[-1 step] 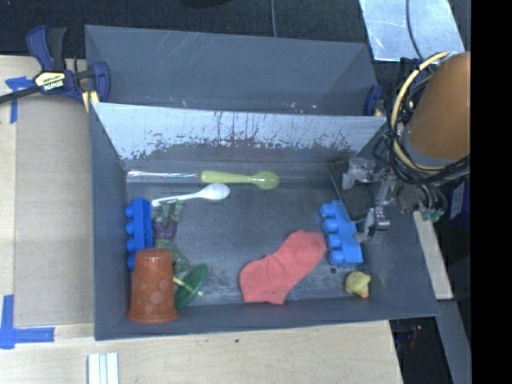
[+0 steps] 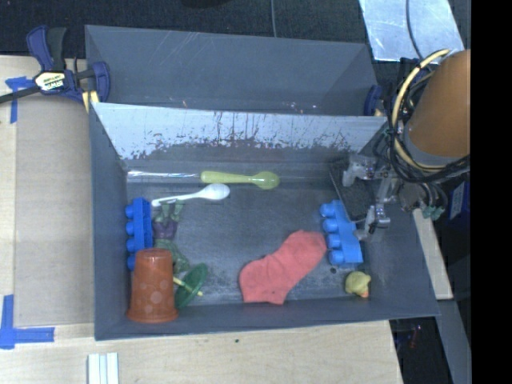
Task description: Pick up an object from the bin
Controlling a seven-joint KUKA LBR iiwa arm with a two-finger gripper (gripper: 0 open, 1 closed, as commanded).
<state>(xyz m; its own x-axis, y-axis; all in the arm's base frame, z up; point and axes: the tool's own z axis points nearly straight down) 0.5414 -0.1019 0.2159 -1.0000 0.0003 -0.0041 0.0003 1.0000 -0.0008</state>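
Observation:
My gripper (image 2: 373, 218) hangs low at the right side of the bin, close to the right wall. Just left of it and slightly below lies a blue toy brick (image 2: 339, 234) with round studs, its long side running front to back. The gripper is beside the brick's right edge; I cannot tell if it touches. A red cloth (image 2: 282, 268) lies crumpled left of the brick on the bin floor. A small yellow toy (image 2: 357, 283) sits in the front right corner, below the brick.
Near the back wall lie a pale green spoon (image 2: 240, 180) and a white spoon (image 2: 196, 194). At the left stand another blue brick (image 2: 138, 230), an upturned orange cup (image 2: 152, 286), a purple piece (image 2: 166, 229) and a green toy (image 2: 190, 282).

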